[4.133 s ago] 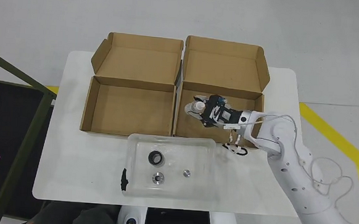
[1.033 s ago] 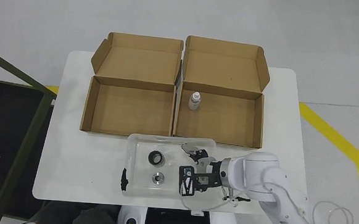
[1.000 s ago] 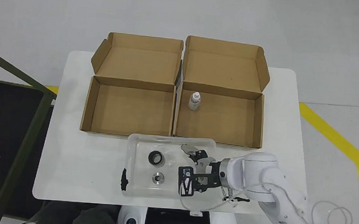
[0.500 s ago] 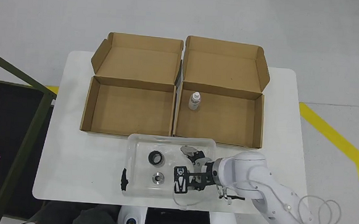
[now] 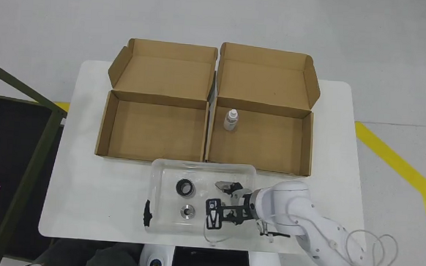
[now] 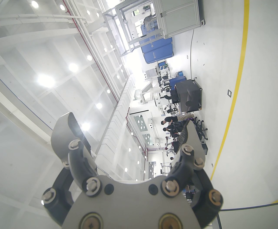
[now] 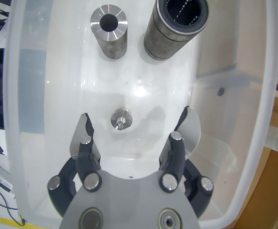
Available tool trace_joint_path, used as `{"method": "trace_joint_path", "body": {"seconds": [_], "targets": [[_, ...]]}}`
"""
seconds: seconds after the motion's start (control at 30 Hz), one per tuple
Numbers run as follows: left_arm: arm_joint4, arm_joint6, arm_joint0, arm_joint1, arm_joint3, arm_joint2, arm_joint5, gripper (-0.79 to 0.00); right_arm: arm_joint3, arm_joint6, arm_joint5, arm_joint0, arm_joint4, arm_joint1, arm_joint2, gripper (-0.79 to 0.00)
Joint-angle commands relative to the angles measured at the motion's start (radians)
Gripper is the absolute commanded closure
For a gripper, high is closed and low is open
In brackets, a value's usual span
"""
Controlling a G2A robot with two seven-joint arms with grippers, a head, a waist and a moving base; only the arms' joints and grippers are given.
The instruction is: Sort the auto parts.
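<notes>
A small steel stud (image 7: 121, 122) stands upright on the floor of the clear bin (image 7: 270, 65), in its right half. The right gripper (image 7: 136, 115) is down inside the bin with its jaws spread wide on either side of the stud. The stud sits nearer one fingertip than the other and touches neither, so the gripper has hold of nothing. Seen from above, the arm comes in over the bin's right end.

Two larger parts stand upright in the bin's left half, past the stud from the gripper. The linear bearing (image 7: 176, 28), a dark sleeve whose black bore shows rows of balls, is toward the bin's far wall. The steel bushing (image 7: 109, 40), narrower and with a plain round hole, stands just beside it toward the bin's near wall, and the two do not touch.

Along the bin's far rim lie two open cardboard boxes side by side; whether they touch the bin cannot be told. The left box (image 5: 154, 129) is behind the bin's left half. The right box (image 5: 271, 140) is behind its right half, with a white bottle (image 5: 231, 119) upright in the box's far left corner. A small black item (image 5: 148, 213) lies against the outside of the bin's left end. The bin stands at the near edge of a white table (image 5: 85, 184).

The left gripper (image 6: 129, 122) points up at a hall ceiling, jaws wide apart and empty.
</notes>
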Motion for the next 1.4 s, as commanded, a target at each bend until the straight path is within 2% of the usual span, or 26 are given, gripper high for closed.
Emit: {"method": "trace_joint_path", "body": {"seconds": [0.0,0.03,0.07,0.27,0.3,0.37,0.43,0.77,1.37], "targets": [[0.000,0.000,0.000,0.000,0.000,0.000,0.000,-0.785,0.006,0.005,0.002,0.005,-0.001,-0.001,-0.008,-0.526],[0.000,0.000,0.000,0.000,0.000,0.000,0.000,-0.785,0.007,0.007,0.003,0.007,-0.002,-0.001,-0.013,-0.486],[0.000,0.000,0.000,0.000,0.000,0.000,0.000,-0.785,0.009,0.007,0.003,0.009,0.000,-0.002,-0.017,-0.366],[0.000,0.000,0.000,0.000,0.000,0.000,0.000,-0.785,0.021,0.023,0.003,0.021,0.009,-0.004,-0.039,-0.329],[0.000,0.000,0.000,0.000,0.000,0.000,0.000,-0.785,0.024,0.025,0.004,0.023,0.013,-0.005,-0.042,-0.302],[0.000,0.000,0.000,0.000,0.000,0.000,0.000,-0.785,0.029,0.030,0.004,0.027,0.020,-0.005,-0.047,-0.197],[0.000,0.000,0.000,0.000,0.000,0.000,0.000,-0.785,0.031,0.030,0.003,0.031,0.030,-0.006,-0.050,0.000],[0.000,0.000,0.000,0.000,0.000,0.000,0.000,-0.785,0.013,-0.014,0.015,0.047,0.072,-0.003,-0.036,0.000],[0.000,0.000,0.000,0.000,0.000,0.000,0.000,-0.785,-0.081,-0.277,0.013,0.035,0.126,0.017,0.090,0.000]]}}
